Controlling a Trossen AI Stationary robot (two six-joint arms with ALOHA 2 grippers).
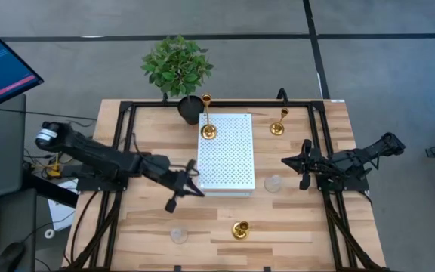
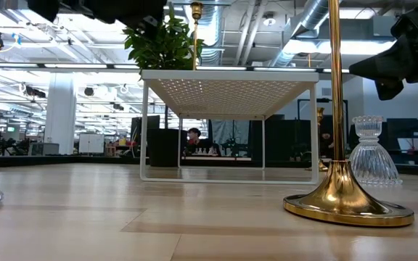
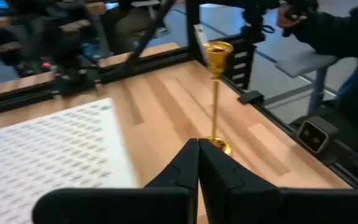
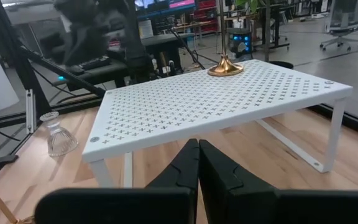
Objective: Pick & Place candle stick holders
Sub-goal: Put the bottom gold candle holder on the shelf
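Note:
A tall gold holder (image 1: 208, 131) stands by its round base on the white perforated board (image 1: 227, 155); it also shows in the right wrist view (image 4: 224, 67). A second gold holder (image 1: 278, 128) stands on the table at the far right. A third gold holder (image 1: 240, 229) stands near the front edge and shows in the left wrist view (image 3: 216, 93). One clear glass holder (image 1: 273, 183) stands by the board's near right corner, and another glass holder (image 1: 178, 235) stands at the near left. My left gripper (image 1: 191, 186) is shut and empty above the board's near left corner. My right gripper (image 1: 302, 163) is shut and empty to the right of the board.
A green plant in a black pot (image 1: 178, 72) stands at the table's far edge behind the board. Black frame rails (image 1: 119, 151) run along both sides of the table. Bare wood lies between the near gold holder and the board.

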